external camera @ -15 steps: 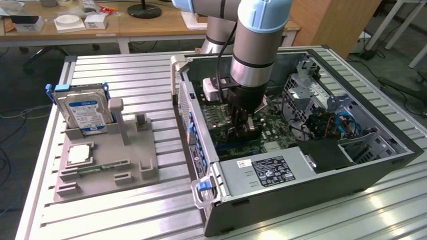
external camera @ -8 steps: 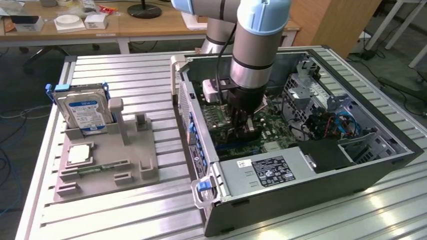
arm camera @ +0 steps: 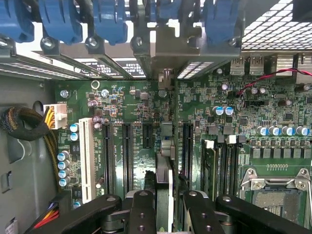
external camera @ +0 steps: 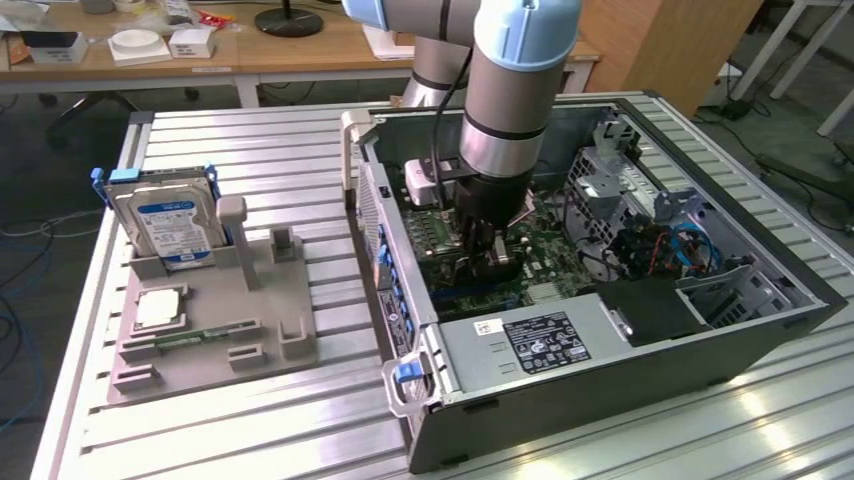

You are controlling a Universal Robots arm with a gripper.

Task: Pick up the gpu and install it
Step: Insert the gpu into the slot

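The gripper (arm camera: 164,197) is partly closed, its fingers (arm camera: 143,204) pinching the gpu (arm camera: 164,168). The gpu stands edge-on over the motherboard (arm camera: 131,105) inside the case (external camera: 747,330), among the black slots (arm camera: 126,156). The card looks light, thin and stiff but fragile, so a square grip on the bare upper edge, clear of the components, seems safest.

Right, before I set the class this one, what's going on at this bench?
A robot arm reaches into the open computer case. Its gripper is closed on the gpu, held edge-on at the motherboard slots. Whether the card is seated cannot be told. The hard drive stands in the tray outside the case.
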